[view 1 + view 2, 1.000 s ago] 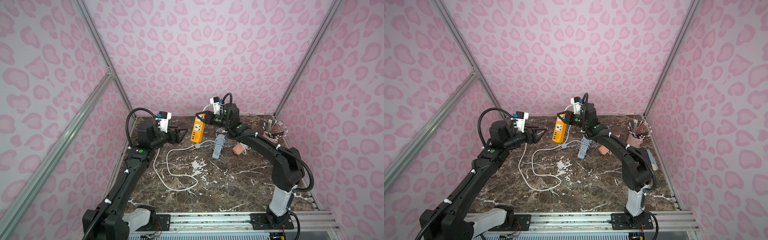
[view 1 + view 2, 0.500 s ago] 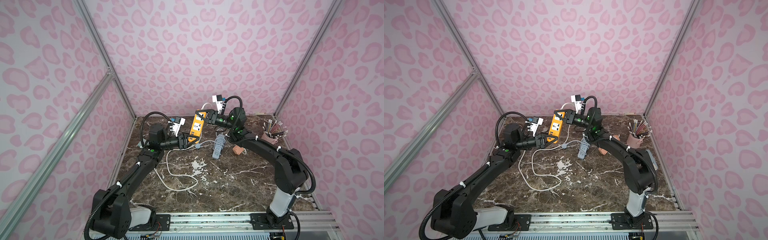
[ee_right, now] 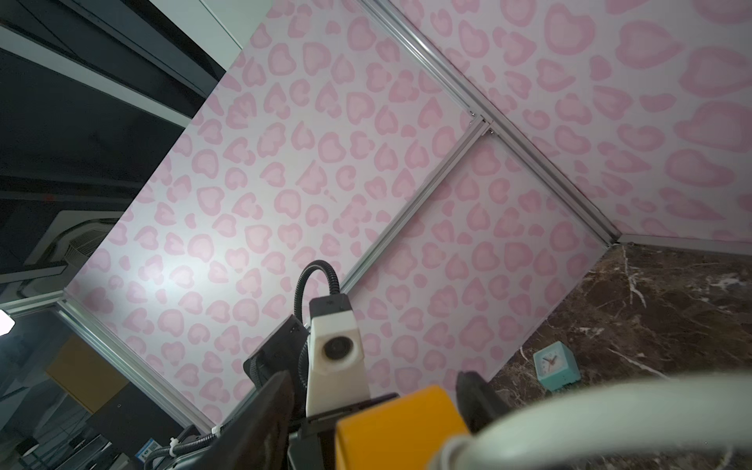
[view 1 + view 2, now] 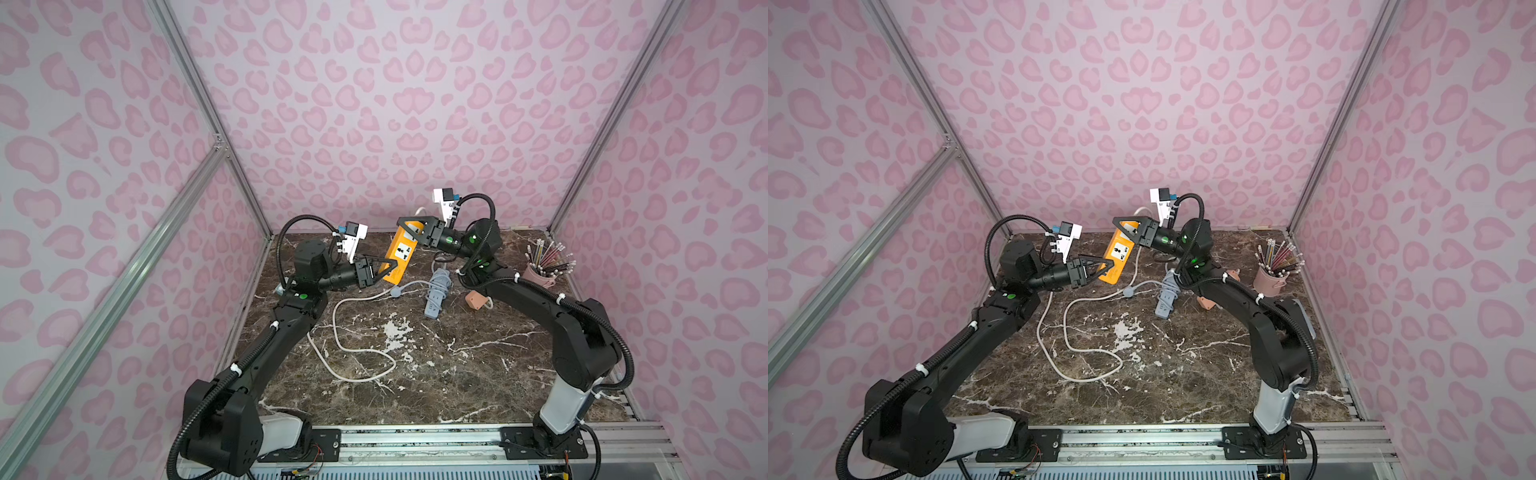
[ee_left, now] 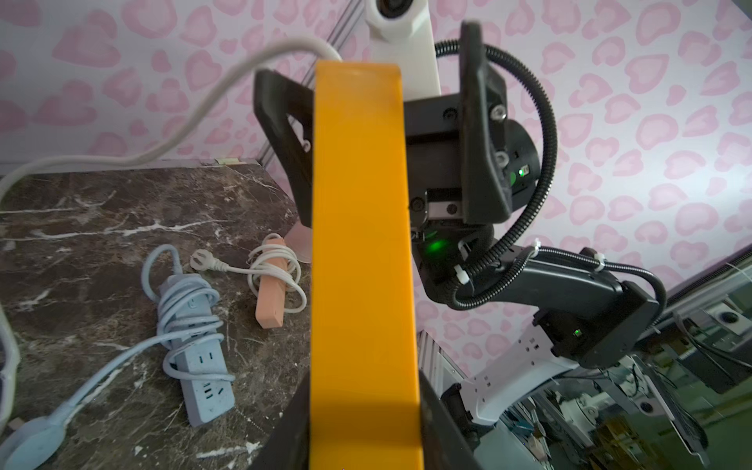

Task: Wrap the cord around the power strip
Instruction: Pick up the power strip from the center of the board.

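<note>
Orange plastic power strip (image 4: 402,254): left jaws pinch its lower end, right jaws spread; grip firmly, then wind white cord (image 4: 353,379).

Black arms (image 4: 266,355), white bases (image 4: 283,432), ribbed cables (image 4: 305,216)

The orange power strip (image 4: 401,257) hangs in the air, tilted, with its socket face up and its upper end toward the back wall. Its white cord (image 4: 335,326) leaves the upper end and lies in loose loops on the marble table (image 4: 478,374), not wrapped.
</note>
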`<move>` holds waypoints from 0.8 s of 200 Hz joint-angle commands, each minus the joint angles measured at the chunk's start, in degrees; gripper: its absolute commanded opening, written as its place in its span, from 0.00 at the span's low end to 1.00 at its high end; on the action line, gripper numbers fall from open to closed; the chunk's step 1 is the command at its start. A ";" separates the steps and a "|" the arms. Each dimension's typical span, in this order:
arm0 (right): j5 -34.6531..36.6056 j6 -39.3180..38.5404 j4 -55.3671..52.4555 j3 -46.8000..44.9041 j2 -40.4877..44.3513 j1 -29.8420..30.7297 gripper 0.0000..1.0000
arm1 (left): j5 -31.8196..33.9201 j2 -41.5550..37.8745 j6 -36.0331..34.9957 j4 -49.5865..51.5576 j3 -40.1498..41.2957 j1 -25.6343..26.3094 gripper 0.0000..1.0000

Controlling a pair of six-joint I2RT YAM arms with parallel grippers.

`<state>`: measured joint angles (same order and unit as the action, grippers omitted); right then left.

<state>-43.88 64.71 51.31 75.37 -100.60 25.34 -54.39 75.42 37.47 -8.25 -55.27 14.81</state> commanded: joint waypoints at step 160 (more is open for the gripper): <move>3.14 -2.33 9.76 -8.22 6.47 0.77 0.78 | 1.48 1.51 2.19 -8.04 -4.77 4.02 0.03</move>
<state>-40.64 64.23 59.86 64.86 -93.14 24.91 -50.74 76.77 39.24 -10.15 -60.23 17.61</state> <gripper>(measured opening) 0.784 0.320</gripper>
